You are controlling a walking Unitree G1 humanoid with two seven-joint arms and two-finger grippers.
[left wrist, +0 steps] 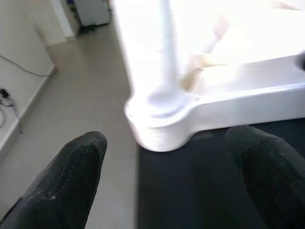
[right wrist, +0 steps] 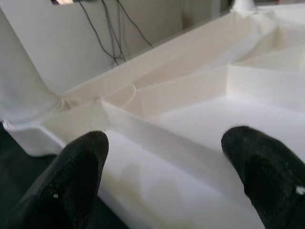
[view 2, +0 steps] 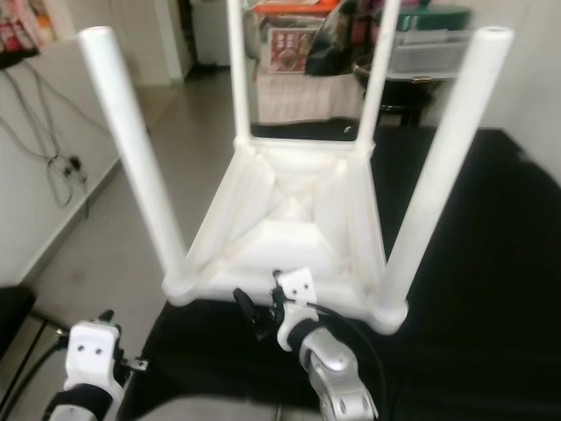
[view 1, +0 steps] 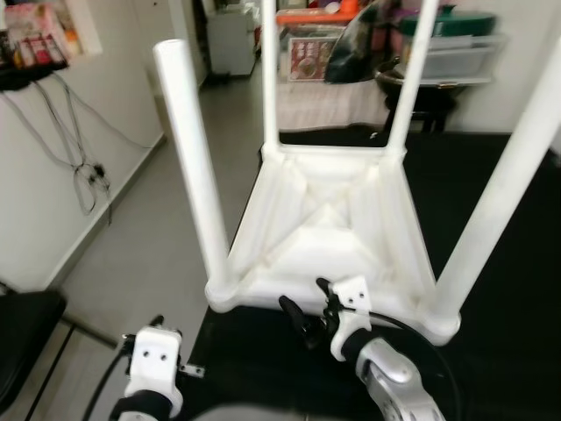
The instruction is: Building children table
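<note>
The white table (view 1: 333,228) lies upside down on the black mat (view 1: 500,351), 4 legs up. The right gripper (view 1: 307,317), jaws apart, sits at its near edge. The left gripper (left wrist: 167,186), jaws apart, faces its near-left corner.

No lettering is showing clearly enough to read. Far beyond the right pincer (view 1: 317,309), a printed box (view 1: 308,54) is sitting with markings too blurred to make out, as are the colourful packages (view 1: 39,35) far off to its left.
</note>
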